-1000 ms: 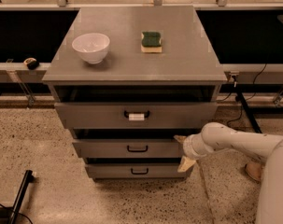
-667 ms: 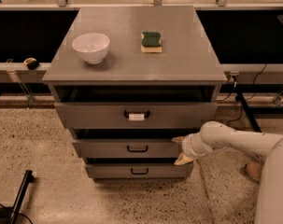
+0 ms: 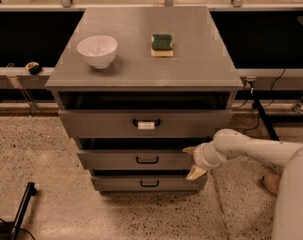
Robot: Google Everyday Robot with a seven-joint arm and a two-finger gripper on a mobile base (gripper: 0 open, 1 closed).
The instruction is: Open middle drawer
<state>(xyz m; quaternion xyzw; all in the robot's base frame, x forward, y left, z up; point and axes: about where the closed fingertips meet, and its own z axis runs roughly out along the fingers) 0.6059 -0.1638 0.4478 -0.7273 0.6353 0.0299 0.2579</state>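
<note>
The middle drawer (image 3: 141,160) is the second grey front of the cabinet, with a small black loop handle (image 3: 147,159). It stands out slightly from the cabinet, with a dark gap above it. My gripper (image 3: 193,161) is at the right end of this drawer front, well right of the handle. It is open, with one finger at the front's top edge and the other at its bottom edge. The white arm (image 3: 251,151) reaches in from the right.
The top drawer (image 3: 146,123) with a white tag on its handle is pulled out a little. The bottom drawer (image 3: 148,183) sits below. A white bowl (image 3: 97,50) and a green sponge (image 3: 162,44) lie on the cabinet top. A black stand foot (image 3: 23,204) is on the floor at left.
My gripper has moved a little to the left, onto the right end of the middle drawer front. The drawers have not visibly moved.
</note>
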